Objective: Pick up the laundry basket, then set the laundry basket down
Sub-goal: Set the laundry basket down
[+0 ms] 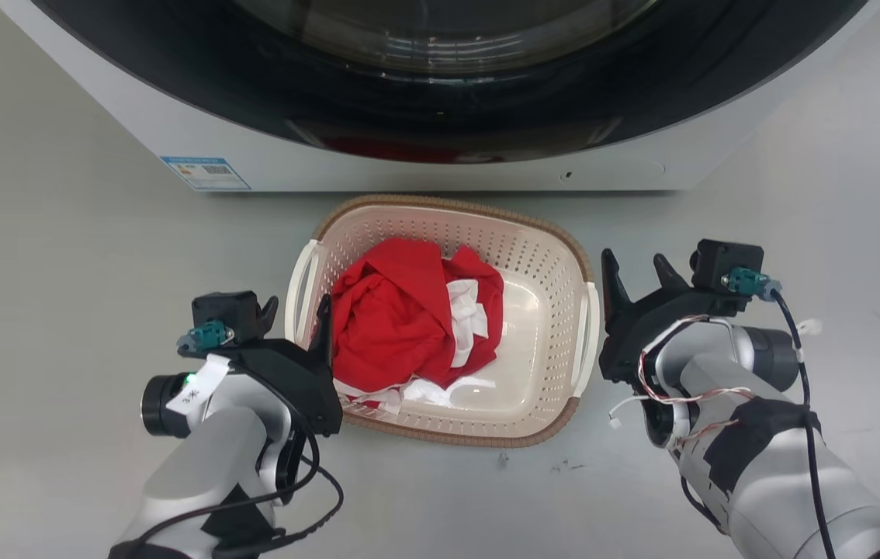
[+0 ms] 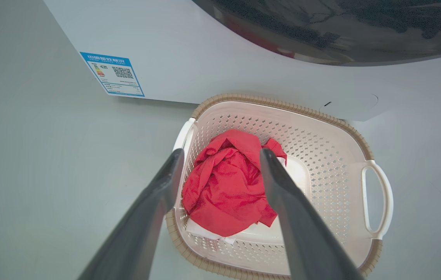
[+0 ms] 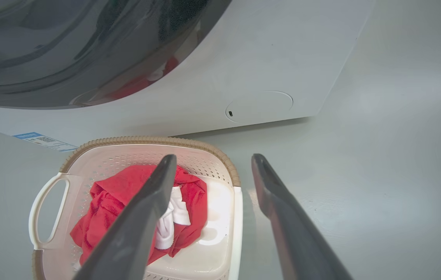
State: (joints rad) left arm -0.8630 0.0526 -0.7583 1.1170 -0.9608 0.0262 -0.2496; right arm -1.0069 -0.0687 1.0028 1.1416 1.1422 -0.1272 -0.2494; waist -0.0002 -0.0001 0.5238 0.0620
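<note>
Jaws stood wide on left gripper (image 1: pixel 296 310) and right gripper (image 1: pixel 634 268), flanking the laundry basket (image 1: pixel 541 256) on floor (image 1: pixel 60 310) by washing machine (image 1: pixel 409 175) (top cut off).
Contact was unclear; red garment (image 1: pixel 393 310) hid part of its bottom; left wrist view showed right handle (image 2: pixel 388 198) whole.

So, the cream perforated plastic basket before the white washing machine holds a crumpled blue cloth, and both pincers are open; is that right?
The crumpled cloth is red, not blue, per the head view. The cream perforated plastic basket, white washing machine and open left pincer and right pincer are as stated.
</note>
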